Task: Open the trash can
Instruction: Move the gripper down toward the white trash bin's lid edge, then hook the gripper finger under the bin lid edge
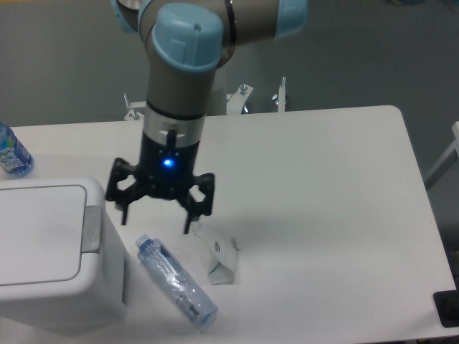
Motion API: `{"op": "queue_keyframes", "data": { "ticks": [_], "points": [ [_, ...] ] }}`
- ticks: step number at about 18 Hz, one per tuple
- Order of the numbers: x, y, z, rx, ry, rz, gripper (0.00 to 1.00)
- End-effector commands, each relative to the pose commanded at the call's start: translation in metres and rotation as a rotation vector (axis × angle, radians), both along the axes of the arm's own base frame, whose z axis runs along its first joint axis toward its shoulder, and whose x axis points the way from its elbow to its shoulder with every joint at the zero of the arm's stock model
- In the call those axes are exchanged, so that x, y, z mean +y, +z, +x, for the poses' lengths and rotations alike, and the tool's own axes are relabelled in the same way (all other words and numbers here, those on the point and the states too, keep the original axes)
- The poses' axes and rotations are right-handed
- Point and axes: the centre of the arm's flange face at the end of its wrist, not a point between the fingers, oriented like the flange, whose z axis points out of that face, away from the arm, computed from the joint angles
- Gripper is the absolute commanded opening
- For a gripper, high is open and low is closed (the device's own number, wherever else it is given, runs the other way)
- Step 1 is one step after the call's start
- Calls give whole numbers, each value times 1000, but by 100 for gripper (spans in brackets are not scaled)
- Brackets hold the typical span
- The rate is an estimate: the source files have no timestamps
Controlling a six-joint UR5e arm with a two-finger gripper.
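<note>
The trash can (pixel 50 251) is a large boxy white bin at the lower left, its flat lid down and a grey push tab (pixel 91 229) on its right edge. My gripper (pixel 155 218) hangs open just right of that tab, above the table, with nothing between its fingers. Its left finger (pixel 120 213) is close to the bin's upper right corner without touching it, as far as I can tell.
A clear plastic bottle (pixel 176 281) lies on the table below the gripper. A crumpled paper scrap (pixel 219 252) sits to its right. A blue-labelled bottle (pixel 12 154) stands at the far left edge. The arm's base (pixel 193 57) rises behind the table.
</note>
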Motion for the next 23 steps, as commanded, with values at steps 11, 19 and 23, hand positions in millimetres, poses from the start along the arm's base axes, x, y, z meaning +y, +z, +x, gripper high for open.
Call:
{"op": "queue_keyframes", "data": {
  "ticks": [11, 19, 23],
  "points": [
    [9, -9, 9, 4, -11, 3, 100],
    [11, -15, 7, 7, -15, -2, 100],
    [12, -15, 7, 7, -15, -2, 100]
  ]
}}
